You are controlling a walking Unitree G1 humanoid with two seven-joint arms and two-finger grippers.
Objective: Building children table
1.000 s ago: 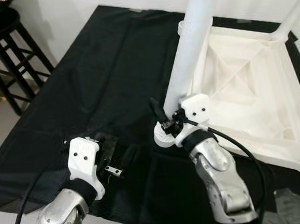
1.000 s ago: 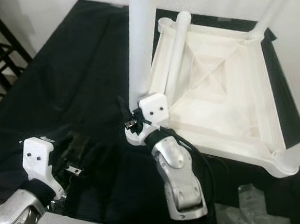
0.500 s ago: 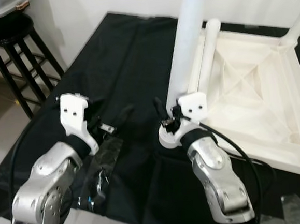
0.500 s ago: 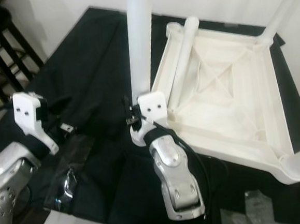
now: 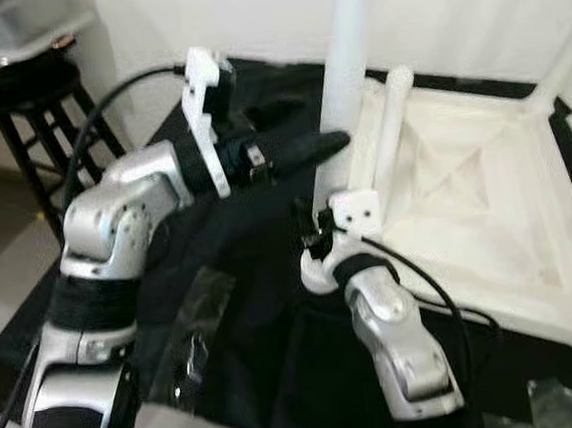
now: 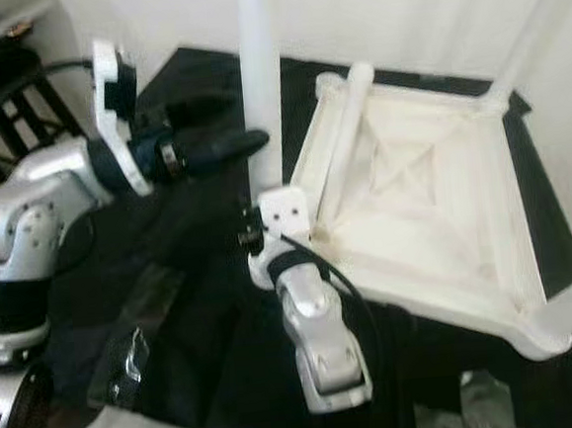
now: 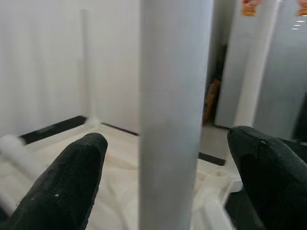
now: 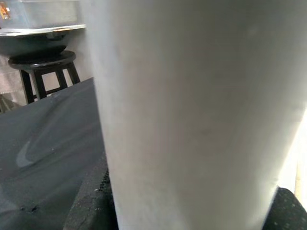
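Observation:
A white children's table (image 5: 490, 292) lies upside down on a black cloth (image 5: 239, 247). One white table leg (image 5: 347, 80) stands upright at its near left corner. My right gripper (image 5: 316, 235) is shut on this leg just above its base flange. My left gripper (image 5: 315, 128) is raised beside the leg, higher up. In the left wrist view the left gripper (image 7: 172, 158) is open, a black finger (image 7: 72, 182) on each side of the leg (image 7: 172, 110) with gaps between. A second loose leg (image 5: 389, 117) lies inside the upturned table.
Another leg (image 5: 566, 53) stands fixed at the table's far right corner, and one (image 6: 571, 306) sticks out at the near right corner. A clear plastic bag (image 5: 191, 326) lies on the cloth near the front edge. A black stool (image 5: 20, 106) stands to the far left.
My left arm has lifted from the front edge of the cloth up to the upright leg, its fingers now straddling it. The right gripper keeps its hold; the camera has shifted.

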